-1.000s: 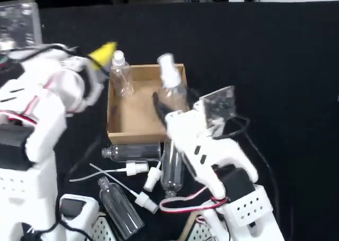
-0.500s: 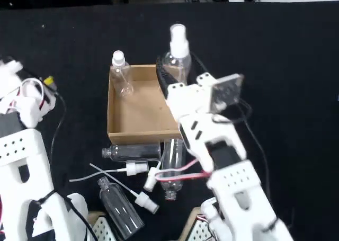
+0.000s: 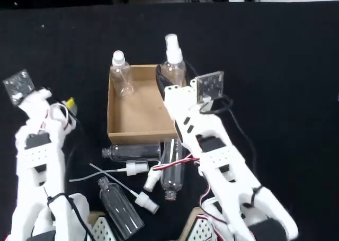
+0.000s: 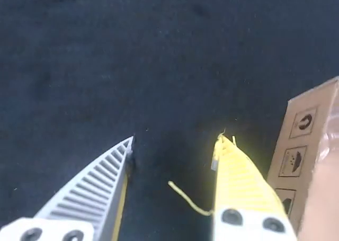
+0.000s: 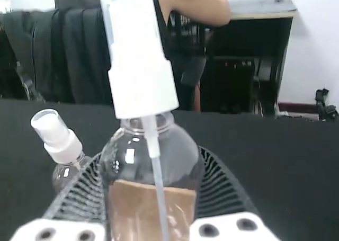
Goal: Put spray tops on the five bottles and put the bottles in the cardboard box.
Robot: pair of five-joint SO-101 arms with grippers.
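The left arm (image 3: 36, 151) extends away on the left, and the left gripper (image 4: 175, 140) is spread and empty. The right arm (image 3: 212, 145) stretches in toward the centre, with the right gripper (image 5: 151, 172) clamped around an upright bottle (image 5: 151, 156).

Cardboard box (image 3: 139, 119) floor bare at frame centre; a capped bottle (image 3: 121, 77) stands in its upper left corner, the right gripper (image 3: 170, 82) with held bottle (image 3: 173, 69) at its upper right. Loose bottles (image 3: 135, 152) and spray tops (image 3: 136, 168) crowd below it
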